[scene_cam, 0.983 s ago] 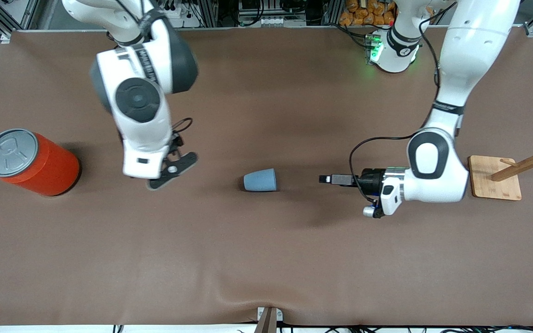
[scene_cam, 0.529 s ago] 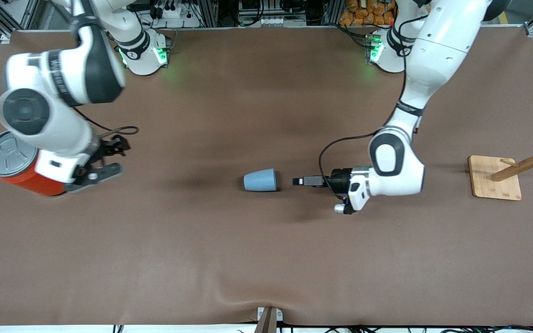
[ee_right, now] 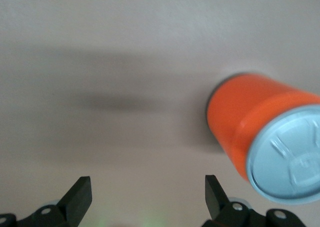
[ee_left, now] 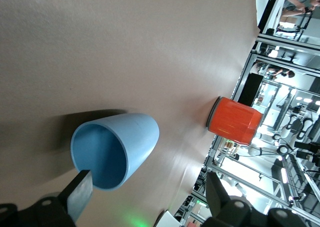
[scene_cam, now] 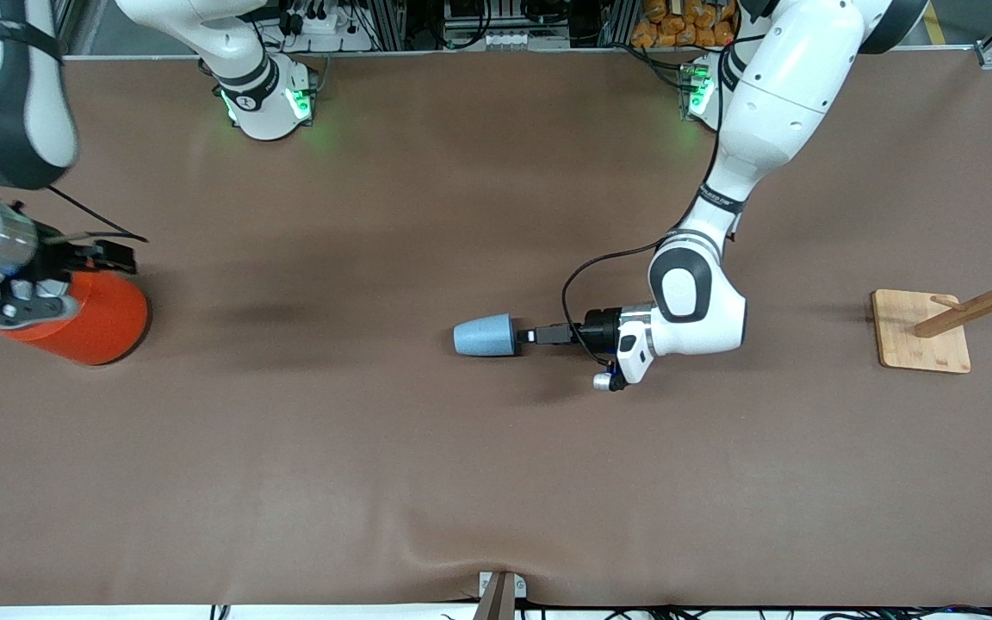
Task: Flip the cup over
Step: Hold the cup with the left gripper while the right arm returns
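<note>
Two arms have shifted over the last second. The left gripper (scene_cam: 523, 335) has slid low along the table toward the cup (scene_cam: 484, 335) and now sits at its open mouth, fingers spread, one fingertip (ee_left: 79, 194) just at the rim. The cup lies on its side mid-table, mouth toward the left arm's end, base toward the can (scene_cam: 96, 319). Meanwhile the right gripper (scene_cam: 74, 258) has swung away to hover over the can at the right arm's end, fingers (ee_right: 80, 192) spread and empty; that arm seems to be clearing out. Judging by this, the left arm's approach is nearly done and the pinch on the cup's wall comes next, before any righting
</note>
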You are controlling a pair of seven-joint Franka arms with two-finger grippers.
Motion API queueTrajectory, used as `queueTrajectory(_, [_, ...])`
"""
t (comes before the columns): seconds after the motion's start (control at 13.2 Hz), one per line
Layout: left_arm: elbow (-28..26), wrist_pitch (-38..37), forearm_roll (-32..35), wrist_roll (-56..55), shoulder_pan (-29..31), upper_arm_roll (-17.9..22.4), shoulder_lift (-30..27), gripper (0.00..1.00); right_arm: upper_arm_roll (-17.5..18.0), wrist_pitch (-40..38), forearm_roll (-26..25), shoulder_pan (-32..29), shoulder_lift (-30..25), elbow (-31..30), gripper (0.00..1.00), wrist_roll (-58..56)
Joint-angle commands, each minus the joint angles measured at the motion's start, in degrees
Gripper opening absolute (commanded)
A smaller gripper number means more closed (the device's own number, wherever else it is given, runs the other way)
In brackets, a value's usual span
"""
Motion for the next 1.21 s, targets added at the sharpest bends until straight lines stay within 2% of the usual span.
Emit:
queueTrajectory(0.0, [0.7,0.5,-5.3,4.1,-1.7,0.2,1.7,1.0,1.1,-3.1,0.8,-4.8,-6.4,-2.9,1.0,0.8])
queueTrajectory(0.23, [0.8,0.6,-6.5,4.8,-2.2,0.2,2.6,1.0,1.1,-3.4,0.8,-7.5,-6.9,-2.9,1.0,-0.5])
queueTrajectory(0.38, [1.7,0.6,-7.1,4.9,-2.2,0.2,3.4,1.0,1.4,-2.8,1.1,-6.8,-6.8,-3.0,1.0,0.1])
queueTrajectory(0.53, [2.8,0.6,-7.6,4.9,-3.2,0.2,4.8,1.0,1.7,-1.4,4.2,-4.6,-6.8,-3.0,1.0,3.4])
queueTrajectory(0.76, [3.1,0.6,-8.5,5.4,-3.8,0.3,5.6,1.0,1.7,3.1,4.3,0.0,-6.7,-3.7,1.0,12.1])
queueTrajectory(0.98, [4.3,0.6,-8.4,5.8,-4.1,0.3,6.2,1.0,1.4,11.7,4.3,-0.5,-9.7,-11.6,1.0,11.8])
queueTrajectory(1.13, [5.5,0.6,-8.7,5.8,-4.2,0.2,7.4,1.0,1.2,14.5,4.3,-2.8,-10.4,-14.1,1.0,7.5])
